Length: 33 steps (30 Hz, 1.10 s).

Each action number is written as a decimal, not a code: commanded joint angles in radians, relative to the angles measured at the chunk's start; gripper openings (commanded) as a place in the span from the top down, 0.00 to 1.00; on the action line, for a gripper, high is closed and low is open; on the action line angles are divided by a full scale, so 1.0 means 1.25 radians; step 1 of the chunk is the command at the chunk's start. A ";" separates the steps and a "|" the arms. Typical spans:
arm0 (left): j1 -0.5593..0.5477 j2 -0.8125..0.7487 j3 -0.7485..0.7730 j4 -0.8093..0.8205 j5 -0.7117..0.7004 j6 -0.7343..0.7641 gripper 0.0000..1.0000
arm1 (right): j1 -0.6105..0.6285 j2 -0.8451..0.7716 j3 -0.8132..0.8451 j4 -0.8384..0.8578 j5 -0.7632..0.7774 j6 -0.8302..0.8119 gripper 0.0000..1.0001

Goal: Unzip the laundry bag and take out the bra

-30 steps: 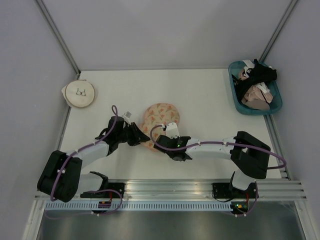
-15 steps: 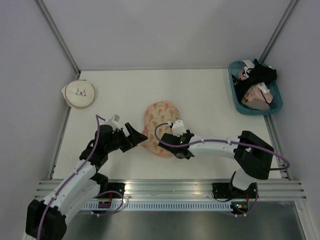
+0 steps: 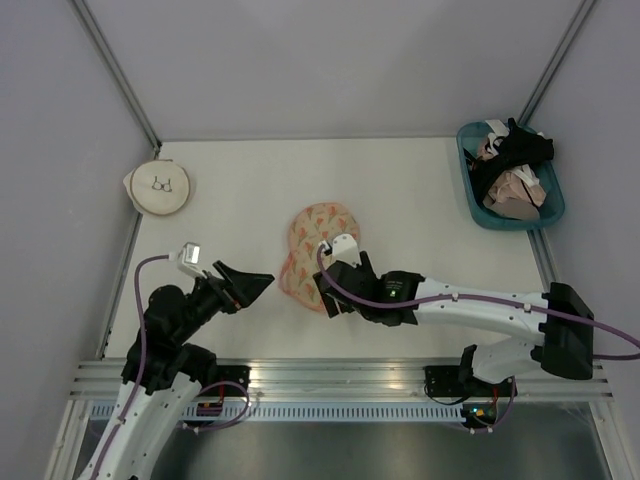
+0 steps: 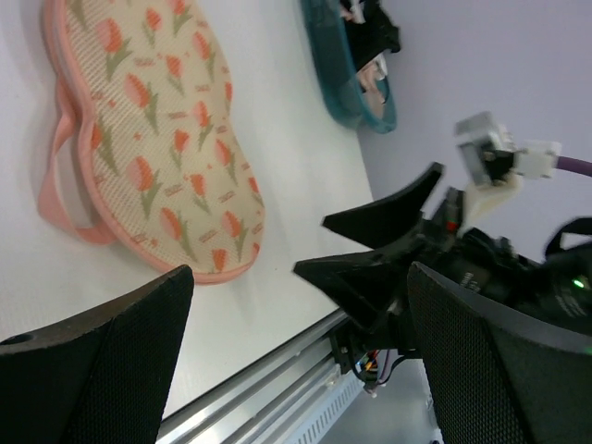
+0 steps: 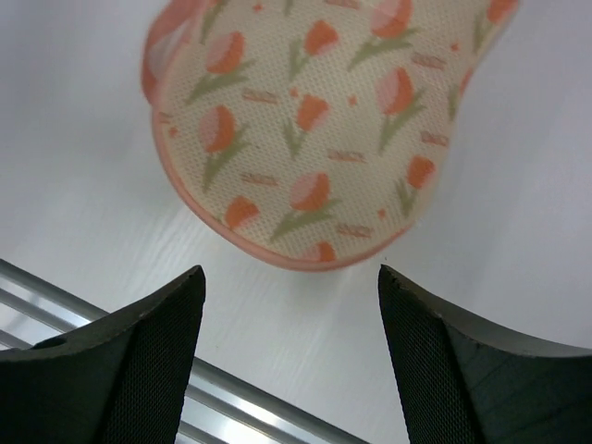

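Nobody's gripping the laundry bag (image 3: 320, 243), flat on the table (image 3: 420, 190)!
Left end effector (image 3: 252, 283) gapes empty alongside. Right end effector (image 5: 289, 271), fingers spread, hovers over its near rim, probably seeking the zipper. Bra unseen.

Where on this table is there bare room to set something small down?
Free: the white strip between the round cream pouch and the laundry bag, and the patch between that bag and the teal basket. Crowded: the near edge beside the bag, where the left gripper and right gripper stand open.
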 commanded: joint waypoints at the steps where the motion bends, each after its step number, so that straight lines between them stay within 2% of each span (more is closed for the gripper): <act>1: 0.003 -0.081 0.013 -0.012 -0.019 -0.049 0.01 | 0.001 0.100 0.076 0.115 -0.106 -0.086 0.20; 3: 0.003 -0.151 0.014 -0.021 -0.026 -0.060 0.01 | 0.002 0.179 0.127 0.141 -0.128 -0.113 0.21; 7: 0.002 -0.186 0.022 -0.055 -0.027 -0.071 0.01 | 0.004 0.287 0.212 0.151 -0.133 -0.126 0.25; 10: 0.002 -0.194 0.023 -0.070 -0.019 -0.078 0.01 | 0.004 0.365 0.281 0.128 -0.116 -0.132 0.34; 14: 0.002 -0.204 0.035 -0.094 -0.026 -0.076 0.01 | 0.003 0.447 0.350 0.081 -0.070 -0.124 0.55; 15: 0.003 -0.204 0.045 -0.099 -0.031 -0.072 0.01 | 0.003 0.456 0.364 0.075 -0.056 -0.117 0.57; 20: 0.002 -0.205 0.074 -0.131 -0.051 -0.057 0.01 | 0.002 0.524 0.403 0.018 0.031 -0.090 0.60; 25: 0.003 -0.213 0.136 -0.195 -0.107 -0.041 0.00 | -0.002 0.546 0.384 0.048 0.019 -0.090 0.61; 28: 0.002 -0.215 0.155 -0.216 -0.127 -0.036 0.01 | -0.008 0.549 0.372 0.064 0.011 -0.088 0.74; 29: 0.003 -0.215 0.155 -0.216 -0.127 -0.038 0.00 | -0.009 0.550 0.370 0.065 0.007 -0.085 0.85; 30: 0.003 -0.215 0.154 -0.217 -0.126 -0.040 0.00 | -0.012 0.551 0.362 0.067 0.000 -0.086 0.90; 33: 0.003 -0.216 0.150 -0.222 -0.124 -0.044 0.00 | -0.018 0.540 0.339 0.088 -0.019 -0.086 0.99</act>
